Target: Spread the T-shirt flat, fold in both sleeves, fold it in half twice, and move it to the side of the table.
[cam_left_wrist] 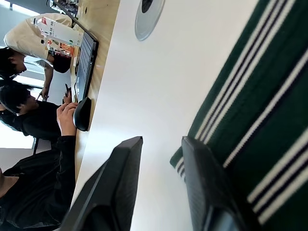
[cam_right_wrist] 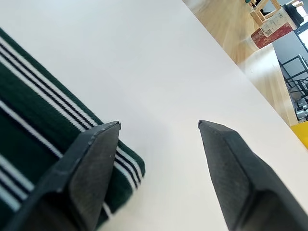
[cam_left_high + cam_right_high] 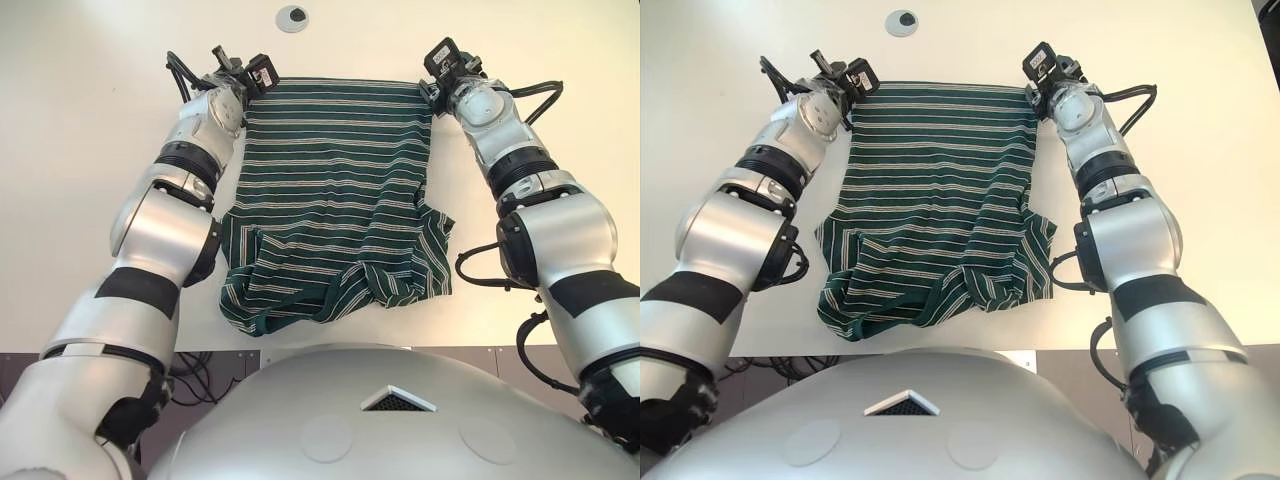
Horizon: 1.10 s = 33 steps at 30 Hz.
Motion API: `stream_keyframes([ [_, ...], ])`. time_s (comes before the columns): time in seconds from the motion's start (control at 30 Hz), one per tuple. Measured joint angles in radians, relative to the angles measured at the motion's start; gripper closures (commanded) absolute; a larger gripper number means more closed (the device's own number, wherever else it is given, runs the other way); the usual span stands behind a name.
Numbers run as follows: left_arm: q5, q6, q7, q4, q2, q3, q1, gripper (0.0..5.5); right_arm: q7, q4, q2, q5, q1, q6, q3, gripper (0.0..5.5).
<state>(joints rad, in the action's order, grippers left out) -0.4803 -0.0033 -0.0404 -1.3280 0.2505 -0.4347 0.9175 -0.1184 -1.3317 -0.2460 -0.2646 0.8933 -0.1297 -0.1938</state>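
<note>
The left fingers (image 1: 204,185) and the right fingers (image 2: 91,163) stood open and empty, each right by one far corner of the T-shirt (image 3: 335,180). It lay on the tabletop (image 3: 90,80), its long way running back toward the robot.

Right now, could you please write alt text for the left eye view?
A green striped T-shirt lies on a white table, its near end bunched. The left gripper and right gripper sit at its far corners.
</note>
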Motion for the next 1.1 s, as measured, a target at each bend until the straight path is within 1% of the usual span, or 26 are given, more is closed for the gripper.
stream_keyframes([
  [0.17,0.030,-0.018,0.080,-0.012,-0.008,0.074,0.030,4.03,0.002,0.035,-0.009,0.075,0.006,-0.132,0.107,2.51],
  [0.2,0.051,-0.034,0.082,-0.005,-0.003,0.101,0.036,4.03,-0.030,0.058,-0.011,0.103,0.006,-0.153,0.127,2.51],
  [0.27,0.119,-0.078,0.071,0.025,0.021,0.174,0.044,4.03,-0.179,0.164,-0.037,0.188,-0.017,-0.172,0.176,2.51],
  [0.33,0.168,-0.113,0.041,0.081,0.071,0.230,0.045,4.03,-0.312,0.306,-0.070,0.260,-0.082,-0.133,0.208,2.51],
  [0.37,0.198,-0.117,0.007,0.116,0.087,0.254,0.039,4.03,-0.350,0.360,-0.082,0.283,-0.118,-0.094,0.215,2.51],
  [0.43,0.348,-0.134,-0.188,0.279,0.104,0.336,-0.044,4.03,-0.468,0.578,-0.079,0.372,-0.258,0.055,0.219,2.51],
  [0.5,0.502,-0.096,-0.398,0.466,0.100,0.387,-0.175,4.03,-0.552,0.773,-0.077,0.450,-0.380,0.204,0.202,2.51],
  [0.57,0.619,-0.002,-0.612,0.683,0.113,0.389,-0.350,4.03,-0.617,0.942,-0.078,0.518,-0.482,0.343,0.187,2.51],
  [0.63,0.638,0.067,-0.710,0.787,0.149,0.359,-0.461,4.03,-0.643,1.005,-0.084,0.535,-0.536,0.420,0.171,2.51],
  [0.73,0.568,0.091,-0.733,0.794,0.188,0.311,-0.506,4.03,-0.659,1.008,-0.097,0.497,-0.571,0.484,0.120,2.51],
  [0.8,0.522,0.087,-0.719,0.761,0.185,0.280,-0.497,4.03,-0.662,0.982,-0.129,0.452,-0.570,0.492,0.092,2.51],
  [0.87,0.487,0.071,-0.697,0.723,0.182,0.261,-0.470,4.03,-0.661,0.951,-0.127,0.426,-0.552,0.477,0.070,2.51],
  [1.0,0.383,0.035,-0.602,0.571,0.155,0.200,-0.350,4.03,-0.628,0.762,-0.115,0.342,-0.414,0.407,0.008,2.51],
  [1.1,0.308,-0.006,-0.494,0.409,0.125,0.156,-0.239,4.03,-0.542,0.558,-0.095,0.286,-0.293,0.280,-0.021,2.51],
])
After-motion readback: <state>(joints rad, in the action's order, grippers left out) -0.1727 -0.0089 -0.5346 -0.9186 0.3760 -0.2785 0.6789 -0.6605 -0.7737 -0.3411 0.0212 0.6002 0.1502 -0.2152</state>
